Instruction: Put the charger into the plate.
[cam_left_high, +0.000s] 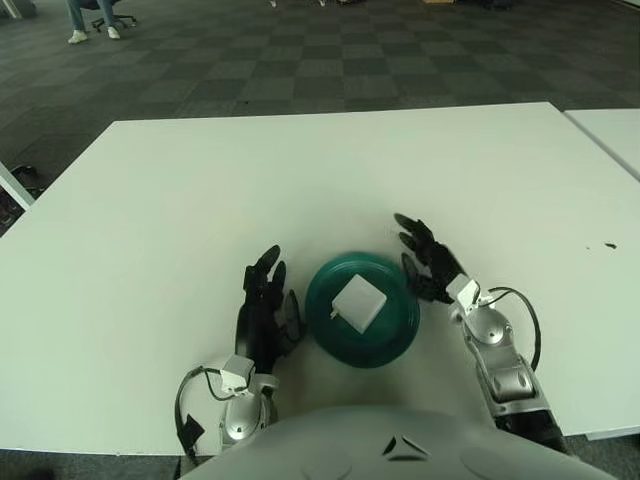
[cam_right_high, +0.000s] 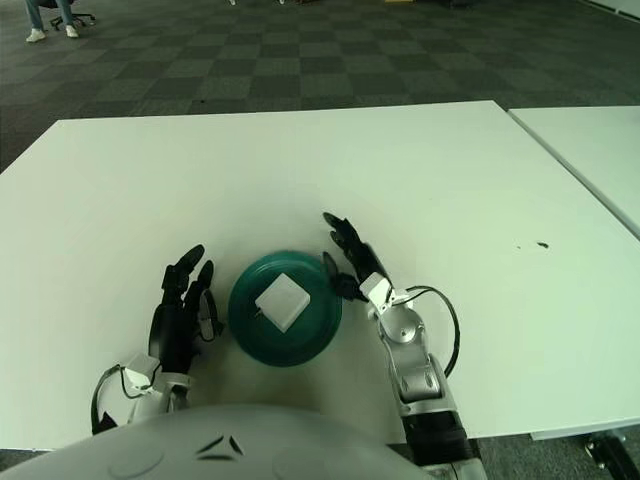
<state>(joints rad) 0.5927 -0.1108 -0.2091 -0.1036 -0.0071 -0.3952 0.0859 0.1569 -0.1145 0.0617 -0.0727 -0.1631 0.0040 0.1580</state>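
Right hand (cam_left_high: 428, 262) shows just right of the green plate (cam_left_high: 398, 337), fingers spread and empty — free of the white charger (cam_left_high: 358, 303), which lies inside the plate, so the placing looks done. Left hand (cam_left_high: 266, 312) is just left, fingers relaxed.

Right eye view: same layout — the charger's prongs are hard to make out.

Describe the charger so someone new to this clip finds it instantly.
On the white table, near its front edge, a dark green plate sits between the left hand and the right hand. The charger is the small white square block lying in that plate, the only white object inside it.
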